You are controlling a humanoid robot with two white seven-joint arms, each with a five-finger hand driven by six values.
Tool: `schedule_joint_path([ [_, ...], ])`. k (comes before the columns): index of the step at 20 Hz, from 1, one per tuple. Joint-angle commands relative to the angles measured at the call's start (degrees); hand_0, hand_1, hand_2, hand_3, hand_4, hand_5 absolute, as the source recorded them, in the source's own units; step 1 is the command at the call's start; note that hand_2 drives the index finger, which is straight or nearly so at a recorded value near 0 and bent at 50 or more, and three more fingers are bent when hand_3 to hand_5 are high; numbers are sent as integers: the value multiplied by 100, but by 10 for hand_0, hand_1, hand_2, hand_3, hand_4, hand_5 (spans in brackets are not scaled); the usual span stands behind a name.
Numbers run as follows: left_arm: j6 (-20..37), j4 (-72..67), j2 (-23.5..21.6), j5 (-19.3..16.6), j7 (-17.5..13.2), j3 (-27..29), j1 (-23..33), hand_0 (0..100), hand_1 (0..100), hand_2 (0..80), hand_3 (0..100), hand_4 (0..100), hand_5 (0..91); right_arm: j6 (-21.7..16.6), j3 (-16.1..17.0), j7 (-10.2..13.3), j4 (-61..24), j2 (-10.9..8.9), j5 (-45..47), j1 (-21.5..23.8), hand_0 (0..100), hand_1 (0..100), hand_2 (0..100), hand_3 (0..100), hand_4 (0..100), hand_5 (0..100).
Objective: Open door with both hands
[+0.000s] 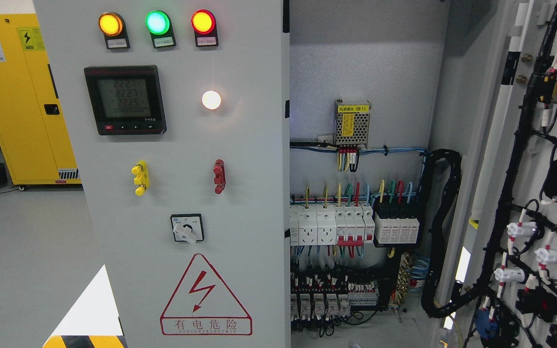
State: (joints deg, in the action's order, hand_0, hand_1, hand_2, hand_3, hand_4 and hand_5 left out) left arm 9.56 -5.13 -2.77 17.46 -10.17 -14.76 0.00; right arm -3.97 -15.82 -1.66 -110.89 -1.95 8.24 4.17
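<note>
A: Nowhere across the head view does either robot hand or arm show, so whether the fingers are spread or curled cannot be told.

B: Then where are the doors?

A: Take the digital meter (124, 100) as the landmark. It sits on the left door (172, 193), a grey panel that is shut and faces the camera. Above the meter are three lit lamps: amber (109, 23), green (157, 22), and red (203, 21). Right of the meter glows a white lamp (211, 99).

B: And below it?

A: A yellow handle (139, 178), with a red handle (219, 176) to its right. Lower still is a rotary switch (187, 228), then a red triangular warning sign (205, 298).

B: The other door?

A: Far right of the meter, the right door (539, 193) stands swung open, its inner side covered with black cable bundles and component backs. Between the two doors the cabinet interior (360, 72) is exposed: a power supply module (352, 123), a row of breakers (331, 224) under coloured wires, and terminal blocks near the bottom.

B: Anything left of the meter?

A: A yellow cabinet (22, 96) on the grey floor, well apart.
</note>
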Motion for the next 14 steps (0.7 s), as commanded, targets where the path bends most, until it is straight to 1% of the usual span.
schedule_joint_path([
  [1,-7,-6,22,3,-2,0,-97,0,0,0,0,0,0,203,-26,34,-328,221,20,-1154,203,120,0,0,0,0],
  [2,-7,-6,22,3,-11,8,-97,0,0,0,0,0,0,264,-18,34,-223,230,11,-1347,203,120,0,0,0,0],
  [5,2,-6,31,3,-11,8,-97,0,0,0,0,0,0,729,18,34,75,309,20,-1971,202,121,0,0,0,0],
  [7,2,-6,31,3,-11,8,-105,0,0,0,0,0,0,941,70,34,374,475,11,-2393,202,121,0,0,0,0],
  [9,2,-6,31,3,-11,0,-105,0,0,0,0,0,0,1222,70,34,594,546,20,-2648,202,121,0,0,0,0],
  [11,2,-6,31,3,-11,8,-105,0,0,0,0,0,0,1459,131,34,919,686,20,-2938,203,121,0,0,0,0],
  [14,2,-6,39,3,6,8,-105,0,0,0,0,0,0,1592,211,8,1245,757,20,-3237,203,121,0,0,0,0],
])
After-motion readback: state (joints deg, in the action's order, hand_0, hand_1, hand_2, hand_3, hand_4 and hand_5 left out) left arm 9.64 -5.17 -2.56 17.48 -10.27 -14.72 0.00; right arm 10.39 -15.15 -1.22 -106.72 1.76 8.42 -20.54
